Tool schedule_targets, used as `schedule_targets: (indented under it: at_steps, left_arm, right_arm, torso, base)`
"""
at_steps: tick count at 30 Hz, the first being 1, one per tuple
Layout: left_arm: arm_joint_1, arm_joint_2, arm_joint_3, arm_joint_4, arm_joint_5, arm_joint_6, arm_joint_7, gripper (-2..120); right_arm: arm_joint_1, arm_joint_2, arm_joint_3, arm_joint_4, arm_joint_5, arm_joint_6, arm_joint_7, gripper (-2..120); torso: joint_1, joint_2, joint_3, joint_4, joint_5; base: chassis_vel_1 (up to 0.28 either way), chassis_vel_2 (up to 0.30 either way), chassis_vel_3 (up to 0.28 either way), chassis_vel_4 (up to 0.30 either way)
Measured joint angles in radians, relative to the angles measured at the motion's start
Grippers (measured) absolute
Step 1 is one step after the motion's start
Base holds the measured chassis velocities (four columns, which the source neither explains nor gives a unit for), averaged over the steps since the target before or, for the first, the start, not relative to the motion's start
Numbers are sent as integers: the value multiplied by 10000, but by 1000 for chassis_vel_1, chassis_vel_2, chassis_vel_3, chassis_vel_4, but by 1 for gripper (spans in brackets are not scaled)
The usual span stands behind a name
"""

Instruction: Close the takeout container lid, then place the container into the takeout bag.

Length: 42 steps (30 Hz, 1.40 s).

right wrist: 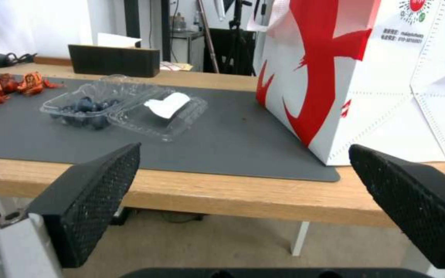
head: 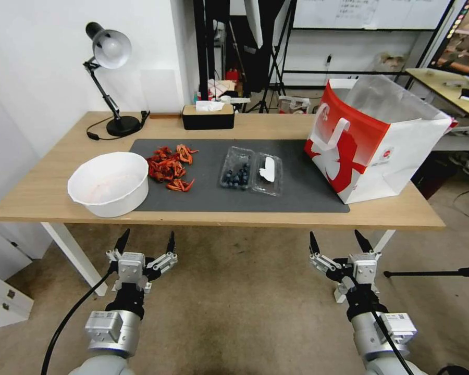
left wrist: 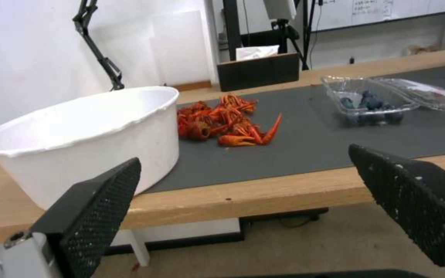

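Takeout container [head: 237,167] lies open on the dark mat [head: 297,192], berries in the tray half, the lid [head: 268,174] folded flat beside it toward the takeout bag [head: 372,138]. Nothing closed, nothing bagged.

Left gripper [head: 146,245] and right gripper [head: 337,244] both hover just short of the table's [head: 41,192] near edge, fingers spread, holding nothing. Container sits well ahead of both sets of fingertips, roughly between them; bag is ahead of the right fingers and outboard.

Risks, my read:
- Clear thin plastic, hard to get purchase on; a push on the lid could slide the whole box across the mat instead of folding it.
- Partial latch → lid pops on lift, berries spill.
- Bag mouth is tall and its lining is soft; the rim could catch the box on the way in.

View differences: right wrist shows the lid's hinge line and sticker side-on; head shows bag mouth open. Left wrist shows white bowl [left wrist: 78,135] and crayfish pile [left wrist: 222,123] close to the left fingers.
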Motion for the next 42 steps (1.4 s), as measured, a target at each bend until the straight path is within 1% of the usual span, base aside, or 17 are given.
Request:
schedule_targets:
  at_steps: [21, 22, 23, 24, 25, 26, 27, 28, 29, 30, 31, 32, 33, 42]
  left_arm:
    - [3, -3, 38, 0, -19, 5, -64, 100]
    - [18, -38, 192, 0, -99, 35, -287, 100]
    - [46, -95, 414, 0, -211, 88, -575, 100]
    - [46, -95, 414, 0, -211, 88, -575, 100]
    - [93, -183, 767, 0, -407, 183, -1075, 100]
    - [134, -276, 1110, 0, -581, 263, -1533, 100]
    - [134, -276, 1110, 0, -581, 263, -1533, 100]
    - [192, -369, 1491, 0, -786, 369, -2081, 100]
    - [231, -454, 1820, 0, -982, 436, -2528, 100]
    - [231, -454, 1820, 0, -982, 436, -2528, 100]
    - [267, -485, 1997, -6, -1151, 426, -2749, 100]
    - [292, -500, 2086, -23, -1273, 399, -2904, 100]
    - [296, -504, 2112, -23, -1313, 388, -2939, 100]
    - [309, -443, 2067, -17, -1318, 399, -2961, 100]
  right_arm:
    - [-14, 0, 0, -24, -25, -3, -54, 100]
    - [-126, -1, -74, -227, -164, -44, -327, 100]
    - [-317, 9, -234, -547, -348, -191, -696, 100]
    - [-317, 9, -234, -547, -348, -191, -696, 100]
    - [-405, 26, -291, -673, -453, -220, -901, 100]
    - [-432, 33, -305, -697, -490, -213, -982, 100]
    - [-432, 33, -305, -697, -490, -213, -982, 100]
    - [-447, 47, -308, -706, -520, -210, -1040, 100]
    - [-447, 57, -307, -706, -523, -203, -1054, 100]
    - [-447, 57, -307, -706, -523, -203, -1054, 100]
    - [-447, 67, -308, -707, -525, -202, -1061, 100]
    - [-446, 82, -309, -711, -527, -200, -1061, 100]
    - [-444, 95, -312, -720, -530, -194, -1060, 100]
    - [-426, 148, -319, -765, -554, -168, -1014, 100]
  torso:
    - [0, 1, 0, 0, -2]
    - [0, 1, -1, 2, -6]
    - [0, 0, 1, 1, 4]
    - [0, 0, 1, 1, 4]
    - [0, 0, 0, -5, 8]
    - [-2, 1, -2, 0, -8]
    - [-2, 1, -2, 0, -8]
    - [1, 0, -1, 0, 4]
    - [0, 0, -1, 0, -1]
    - [0, 0, -1, 0, -1]
    - [1, 0, -1, 0, -4]
    - [1, 0, -1, 0, 5]
    - [0, 1, -1, 0, 0]
    - [1, 0, -1, 0, 0]
  base:
    - [0, 0, 0, 0]
    - [0, 0, 0, 0]
    - [0, 0, 0, 0]
    - [0, 0, 0, 0]
    - [0, 0, 0, 0]
    - [0, 0, 0, 0]
    - [0, 0, 0, 0]
    - [0, 0, 0, 0]
    - [0, 0, 0, 0]
    - [0, 0, 0, 0]
    - [0, 0, 0, 0]
    - [0, 0, 0, 0]
    - [0, 0, 0, 0]
    - [0, 0, 0, 0]
